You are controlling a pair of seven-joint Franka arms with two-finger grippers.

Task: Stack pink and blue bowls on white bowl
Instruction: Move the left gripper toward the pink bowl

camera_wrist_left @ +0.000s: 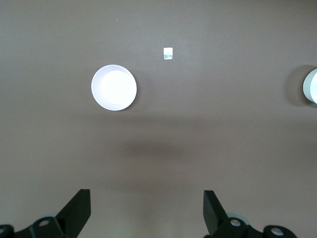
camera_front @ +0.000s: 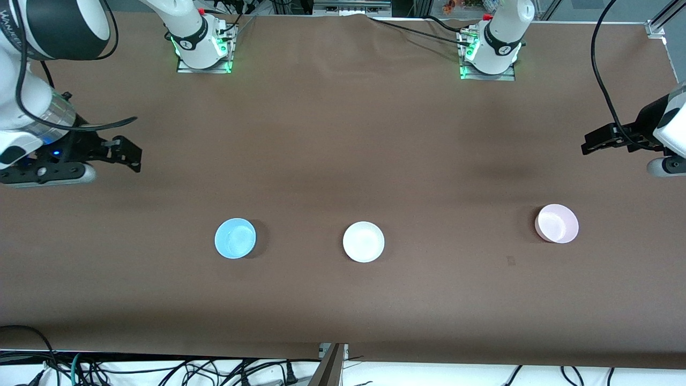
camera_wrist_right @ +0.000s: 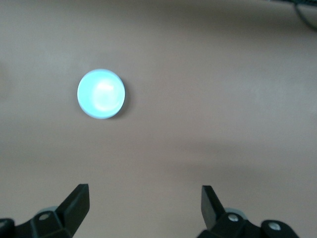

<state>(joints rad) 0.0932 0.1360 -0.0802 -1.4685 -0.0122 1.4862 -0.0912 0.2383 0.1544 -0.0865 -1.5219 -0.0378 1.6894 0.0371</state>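
Three bowls stand apart in a row on the brown table. The light blue bowl (camera_front: 235, 238) is toward the right arm's end, the white bowl (camera_front: 363, 242) is in the middle, and the pale pink bowl (camera_front: 557, 223) is toward the left arm's end. My right gripper (camera_front: 128, 155) is open and empty over bare table at its own end. The blue bowl (camera_wrist_right: 101, 93) shows ahead of this gripper (camera_wrist_right: 144, 203). My left gripper (camera_front: 592, 143) is open and empty over bare table at its end. The pink bowl (camera_wrist_left: 114, 87) and the white bowl's edge (camera_wrist_left: 312, 85) show ahead of this gripper (camera_wrist_left: 147, 208).
A small pale label (camera_wrist_left: 168, 53) lies flat on the table (camera_front: 343, 161) near the pink bowl, and it also shows in the front view (camera_front: 511, 260). Cables hang along the table's front edge (camera_front: 161, 370). The arm bases (camera_front: 203, 48) stand at the back.
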